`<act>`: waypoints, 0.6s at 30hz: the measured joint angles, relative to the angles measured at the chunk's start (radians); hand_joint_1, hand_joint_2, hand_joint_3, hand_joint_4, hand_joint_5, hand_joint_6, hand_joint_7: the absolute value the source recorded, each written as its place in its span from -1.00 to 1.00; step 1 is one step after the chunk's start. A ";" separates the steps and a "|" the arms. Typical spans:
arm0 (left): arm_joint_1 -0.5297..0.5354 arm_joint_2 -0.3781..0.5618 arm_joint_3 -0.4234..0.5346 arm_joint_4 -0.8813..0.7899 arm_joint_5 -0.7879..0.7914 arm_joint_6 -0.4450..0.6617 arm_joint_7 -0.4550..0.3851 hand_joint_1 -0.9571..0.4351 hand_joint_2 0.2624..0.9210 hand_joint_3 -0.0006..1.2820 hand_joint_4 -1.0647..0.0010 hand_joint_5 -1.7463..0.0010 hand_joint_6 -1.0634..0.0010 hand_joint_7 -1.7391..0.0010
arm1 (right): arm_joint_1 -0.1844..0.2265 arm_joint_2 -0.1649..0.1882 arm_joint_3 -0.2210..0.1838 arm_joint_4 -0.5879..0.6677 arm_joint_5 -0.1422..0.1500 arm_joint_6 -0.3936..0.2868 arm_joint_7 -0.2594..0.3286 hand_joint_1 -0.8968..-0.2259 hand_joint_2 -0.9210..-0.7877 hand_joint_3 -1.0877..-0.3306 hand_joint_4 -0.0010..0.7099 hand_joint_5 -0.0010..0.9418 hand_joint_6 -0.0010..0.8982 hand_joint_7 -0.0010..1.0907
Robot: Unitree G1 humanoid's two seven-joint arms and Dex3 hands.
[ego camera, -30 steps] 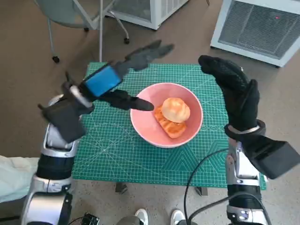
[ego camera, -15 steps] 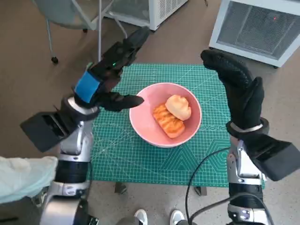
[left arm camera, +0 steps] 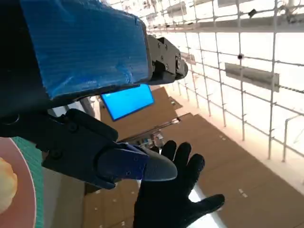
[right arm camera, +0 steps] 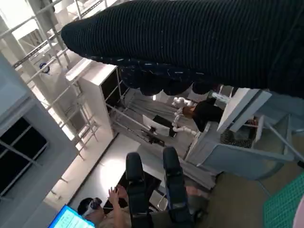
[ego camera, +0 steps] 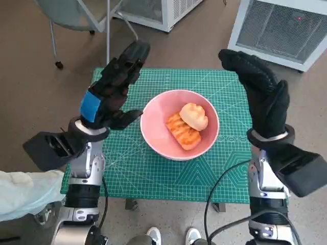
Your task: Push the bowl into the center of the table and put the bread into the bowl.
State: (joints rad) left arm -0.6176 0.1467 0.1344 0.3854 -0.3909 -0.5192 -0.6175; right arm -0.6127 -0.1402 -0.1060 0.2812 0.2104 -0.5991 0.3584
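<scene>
A pink bowl sits near the middle of the green cutting mat, and two pieces of bread lie inside it. My left hand is raised left of the bowl, fingers spread and holding nothing. On the bowl's right my gloved right hand stands upright with fingers extended, also empty. The left wrist view shows the bowl's rim, a bit of bread and the gloved right hand beyond my own left hand. The glove fills the right wrist view, with fingers of the left hand beyond.
A white appliance with a vent grille stands past the table's far right corner, and a chair on castors at the far left. A pale cloth lies by my left arm. People sit far off in the right wrist view.
My left hand has swung from lying across the mat to pointing up and away, drawing back from the bowl's left rim. The bowl has not moved. The right hand has hardly moved.
</scene>
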 measured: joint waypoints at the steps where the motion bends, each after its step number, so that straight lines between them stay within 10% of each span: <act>1: 0.000 -0.001 0.000 0.003 0.000 -0.004 -0.002 -0.64 1.00 -0.57 0.91 1.00 0.61 0.99 | -0.001 0.000 0.000 0.000 0.000 0.000 0.000 -0.52 -1.00 -0.18 -0.69 -1.00 -1.00 -0.17; 18: 0.000 -0.001 -0.005 0.039 0.061 -0.058 0.027 -0.61 1.00 -0.55 0.92 1.00 0.61 0.99 | -0.003 -0.014 0.000 0.001 -0.001 -0.002 0.000 -0.53 -1.00 -0.18 -0.70 -1.00 -1.00 -0.18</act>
State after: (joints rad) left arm -0.6174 0.1461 0.1296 0.4239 -0.3303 -0.5767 -0.5904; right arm -0.6154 -0.1545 -0.1062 0.2819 0.2099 -0.6011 0.3584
